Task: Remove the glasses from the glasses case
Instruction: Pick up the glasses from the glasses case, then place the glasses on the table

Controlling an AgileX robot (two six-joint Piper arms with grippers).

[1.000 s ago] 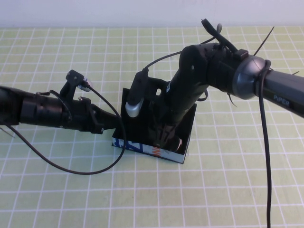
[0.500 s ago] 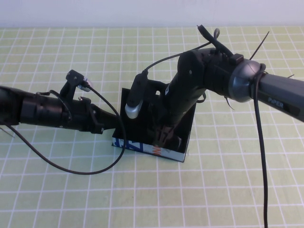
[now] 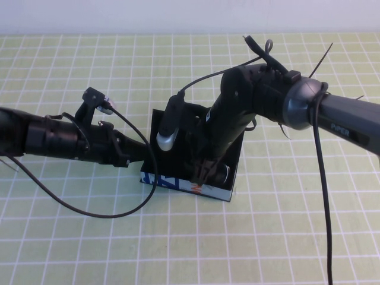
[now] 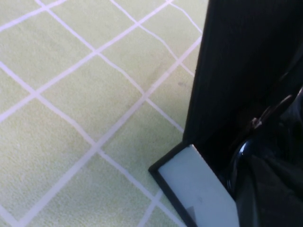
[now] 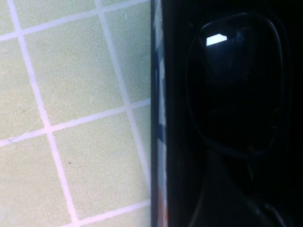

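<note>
One pair of glasses (image 5: 236,80) lies inside the open glasses case (image 3: 178,181), dark lens up against the black lining. The right tool (image 3: 205,172) reaches down into the case over them; whether it is open or closed cannot be told. The left tool (image 3: 139,155) sits at the case's left side, its state equally unclear. The case rests on the green checked surface (image 3: 89,237).
</note>
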